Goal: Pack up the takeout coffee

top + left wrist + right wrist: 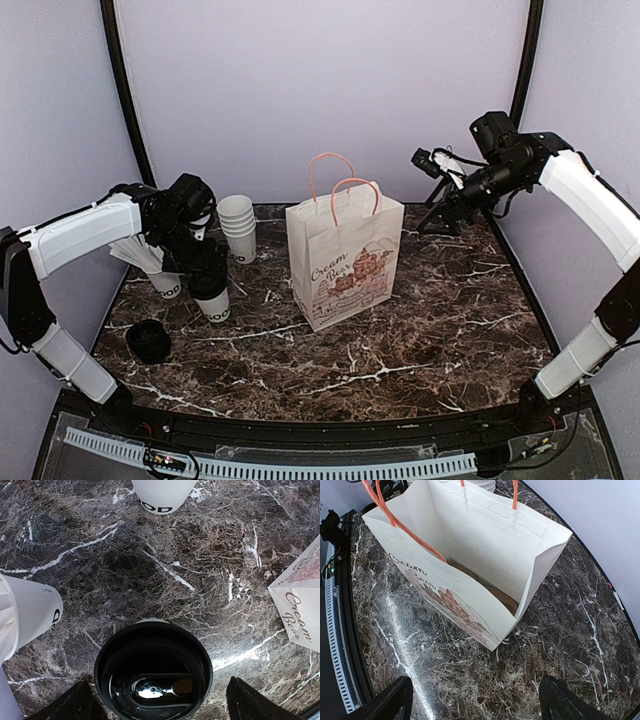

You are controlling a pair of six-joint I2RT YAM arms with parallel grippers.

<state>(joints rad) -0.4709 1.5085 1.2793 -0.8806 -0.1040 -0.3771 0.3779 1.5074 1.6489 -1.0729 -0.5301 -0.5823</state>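
Takeout coffee (152, 672) sitting under my left pincer (160, 704)
Both are gaping wide; right pincer (477, 700) is hanging far right of the paper bag (485, 535).

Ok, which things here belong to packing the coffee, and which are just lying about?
For the job: lidded coffee cup, paper bag.
Lying about: stack of nested white cups, cup of paper-wrapped straws, black round object.

- One white paper cup with a round black plastic lid (214, 306), left.
- One stack of nested white paper cups (238, 228), far left.
- One white paper cup of paper-wrapped straws (164, 283), left.
- One white paper bag with orange handles (345, 262), centre.
- One small round black object (150, 342), near left.
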